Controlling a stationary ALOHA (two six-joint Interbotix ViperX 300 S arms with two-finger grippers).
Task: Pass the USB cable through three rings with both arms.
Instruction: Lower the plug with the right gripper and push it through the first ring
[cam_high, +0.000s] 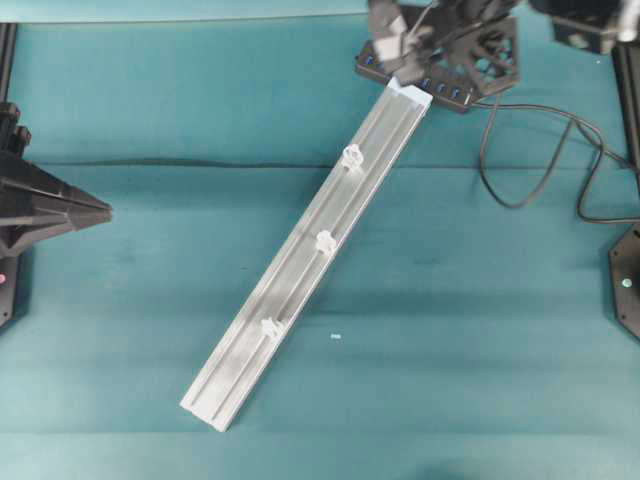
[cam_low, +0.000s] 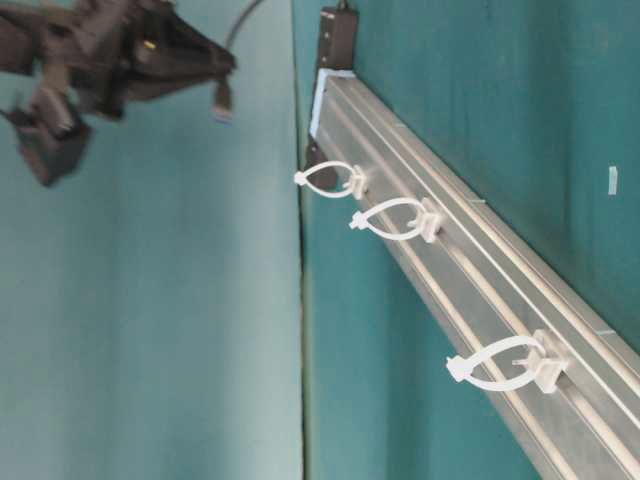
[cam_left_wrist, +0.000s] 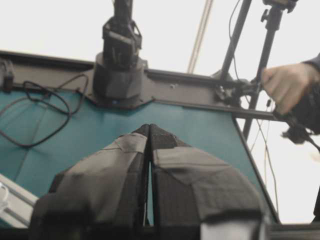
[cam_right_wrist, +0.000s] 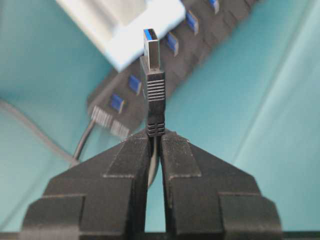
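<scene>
Rings on rail empty; right gripper pinches USB cable.

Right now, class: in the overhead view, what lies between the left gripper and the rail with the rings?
Only bare teal tabletop lies between the left gripper and the rail, as the overhead view shows.

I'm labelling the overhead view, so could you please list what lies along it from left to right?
Left gripper → rail with three rings → hub at the rail's top end → looping black cable.
</scene>
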